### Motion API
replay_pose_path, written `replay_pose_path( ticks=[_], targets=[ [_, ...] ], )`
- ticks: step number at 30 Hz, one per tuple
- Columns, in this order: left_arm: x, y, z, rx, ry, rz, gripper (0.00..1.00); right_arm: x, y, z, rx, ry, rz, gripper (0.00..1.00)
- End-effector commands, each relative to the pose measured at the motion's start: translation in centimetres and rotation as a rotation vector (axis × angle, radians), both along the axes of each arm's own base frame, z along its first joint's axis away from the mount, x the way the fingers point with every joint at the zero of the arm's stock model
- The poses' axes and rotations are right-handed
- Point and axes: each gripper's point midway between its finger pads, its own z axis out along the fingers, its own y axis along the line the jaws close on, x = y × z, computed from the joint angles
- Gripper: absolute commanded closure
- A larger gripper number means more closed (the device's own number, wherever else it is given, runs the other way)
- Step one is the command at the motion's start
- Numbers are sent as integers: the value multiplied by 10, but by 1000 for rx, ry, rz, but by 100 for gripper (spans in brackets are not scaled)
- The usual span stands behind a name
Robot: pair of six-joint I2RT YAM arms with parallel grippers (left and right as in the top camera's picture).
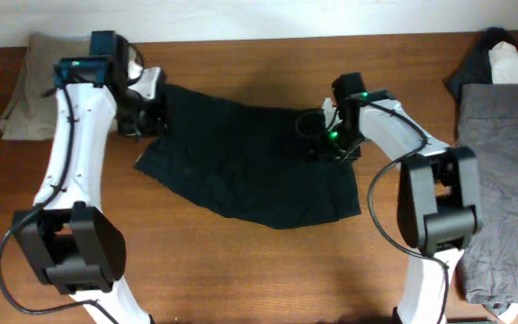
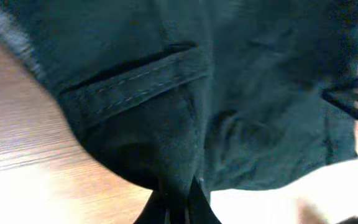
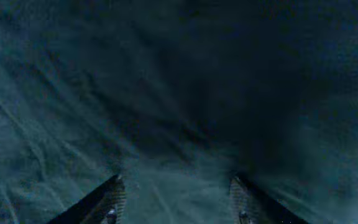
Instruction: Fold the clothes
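Black garment [image 1: 250, 171] lies spread at mid-table between the two arms. It is mostly flat and wrinkled, with its lower edge bulging toward the robot's side. Stitched pocket welt [image 2: 135, 78] shows near its left corner.

Left gripper [image 2: 179, 193] is pinched closed on that corner, cloth bunched up into the fingers. Right gripper [image 3: 178, 199] sits over the opposite upper edge, fingers [image 3: 112, 200] wide apart with cloth below and between them, nothing clamped. Cannot tell whether the pads touch the cloth.

Judgement: first fold is being set up, with one corner secured. The next move calls for the right to close on its edge, with the left's corner already raised.

Khaki garment [image 1: 25, 90] lies far left. Grey garment [image 1: 502, 180] and white garment [image 1: 515, 63] are piled at right, well apart.
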Motion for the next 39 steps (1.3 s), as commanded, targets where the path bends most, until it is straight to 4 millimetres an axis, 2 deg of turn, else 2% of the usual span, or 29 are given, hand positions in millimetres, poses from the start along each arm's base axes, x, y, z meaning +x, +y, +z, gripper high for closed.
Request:
replay_pose_path(
  ticks=[1,3,7,10,12,16,18,20,22,23,24,25,29,32,36,39],
  targets=[
    [-9,-51,27,-73,-58,-114,100,-2,21,-9,10,3,44,57],
    [-13,-78,31,-117,-70,-172,100,-2,20,-12,-35,-8,53,70],
    [-25,-131,37,-156,-100,-297,100,-2,19,-14,-57,-11,48,83],
    [-30,-159,41,-181,-134,-361,100,0,19,-14,-56,-20,43,88],
    [-32,-170,42,-193,-129,-350,100,0,19,-14,-55,-20,43,92],
    [-32,-175,43,-199,-134,-348,100,5,14,-6,-55,-32,29,96],
    [-32,-173,47,-193,-144,-343,100,11,1,26,-63,-61,-2,96],
    [-26,-151,53,-78,-182,-254,100,19,-32,69,-110,-140,-68,96],
    [-26,-140,62,-25,-213,-227,100,19,-63,89,-139,-167,-124,96],
    [-27,-140,64,-26,-218,-227,100,19,-69,90,-141,-165,-126,96],
    [-26,-140,65,-28,-224,-226,100,17,-81,84,-150,-150,-120,96],
    [-26,-140,66,-34,-222,-221,100,12,-86,70,-155,-113,-129,96],
    [-29,-148,69,-77,-217,-235,100,2,-87,37,-164,-63,-125,96],
    [-33,-166,78,-188,-219,-276,100,-10,-82,10,-134,-44,-121,96],
    [-33,-175,81,-194,-241,-296,100,-24,-80,-9,-120,-17,-120,96],
    [-32,-192,82,-199,-275,-330,100,-24,-73,-10,-82,-22,-118,96]
  ],
)
